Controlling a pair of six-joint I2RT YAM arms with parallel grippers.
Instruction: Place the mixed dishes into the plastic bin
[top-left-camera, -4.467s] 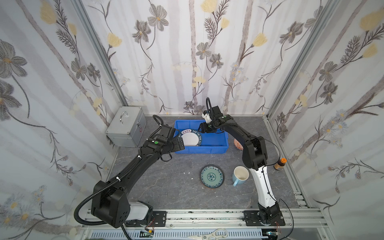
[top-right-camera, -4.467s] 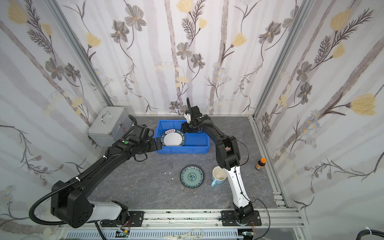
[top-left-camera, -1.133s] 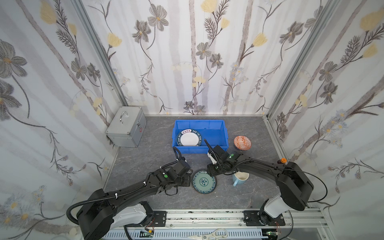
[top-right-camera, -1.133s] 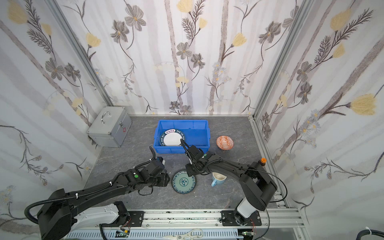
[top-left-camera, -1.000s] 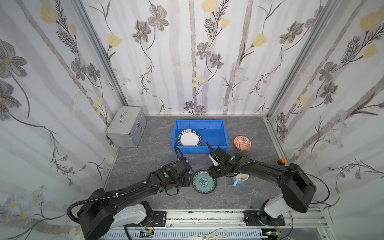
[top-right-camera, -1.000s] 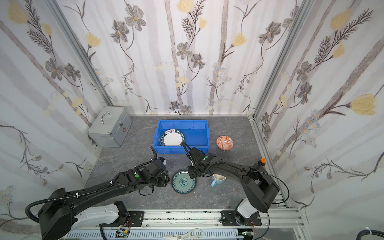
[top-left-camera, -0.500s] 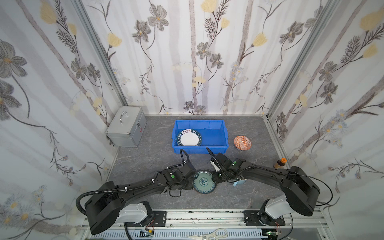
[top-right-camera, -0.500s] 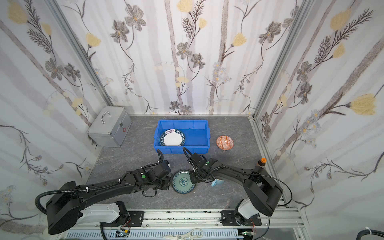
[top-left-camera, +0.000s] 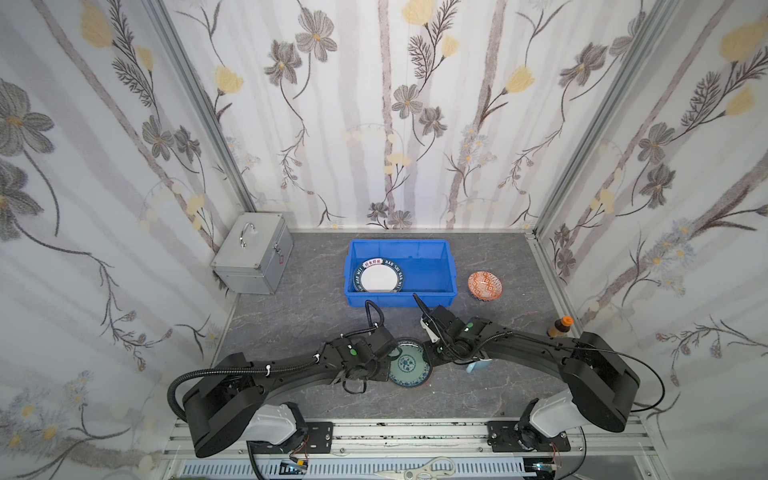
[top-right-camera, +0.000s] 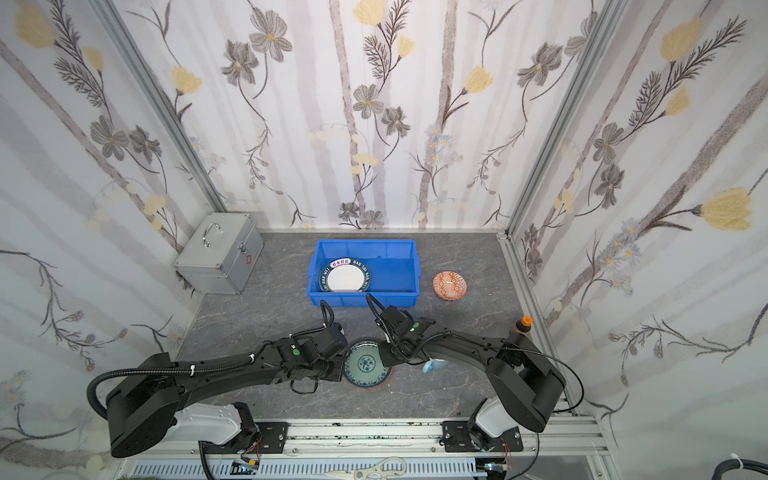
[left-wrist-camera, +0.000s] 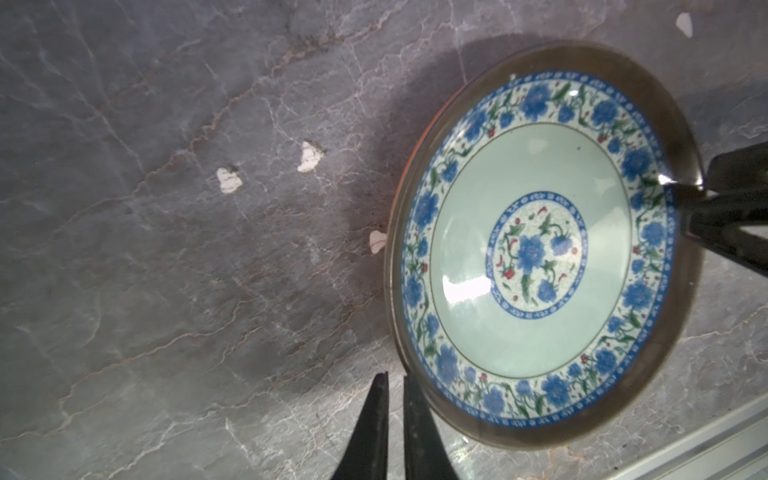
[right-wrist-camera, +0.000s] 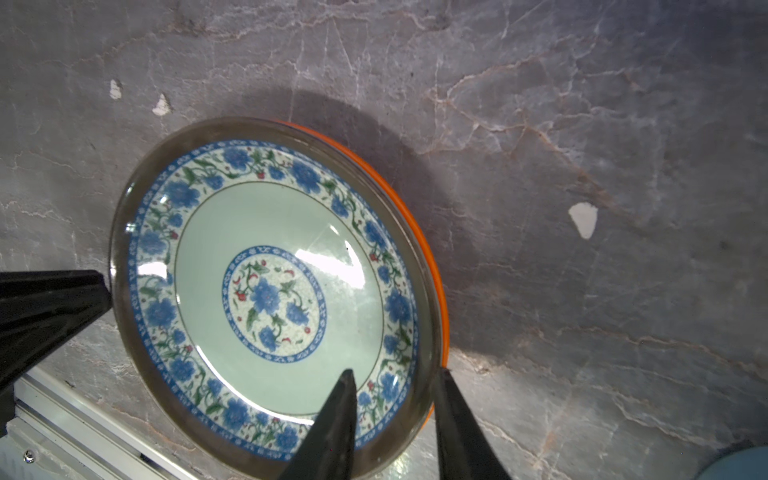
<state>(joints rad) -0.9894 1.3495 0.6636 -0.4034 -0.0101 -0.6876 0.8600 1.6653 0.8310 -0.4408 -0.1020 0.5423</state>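
The teal patterned plate (top-left-camera: 409, 365) (top-right-camera: 368, 365) lies on a plain orange plate (right-wrist-camera: 437, 282) near the table's front. My right gripper (right-wrist-camera: 395, 371) straddles its rim, one finger inside and one outside, not yet shut on it. My left gripper (left-wrist-camera: 394, 376) is shut, empty, and touches the opposite rim. The pale blue mug (top-right-camera: 434, 365) is mostly hidden under the right arm. The orange-patterned bowl (top-left-camera: 485, 285) sits to the right of the blue plastic bin (top-left-camera: 428, 270). A white plate with a dark lettered rim (top-left-camera: 379, 276) lies in the bin.
A silver metal case (top-left-camera: 253, 253) stands at the back left by the wall. A small bottle with an orange cap (top-left-camera: 559, 328) stands at the table's right edge. Scissors (top-left-camera: 419, 471) lie on the front rail below the table.
Both arms have come lower and closer onto the teal plate. The left jaws have closed beside its rim. The right jaws have narrowed over the rim.
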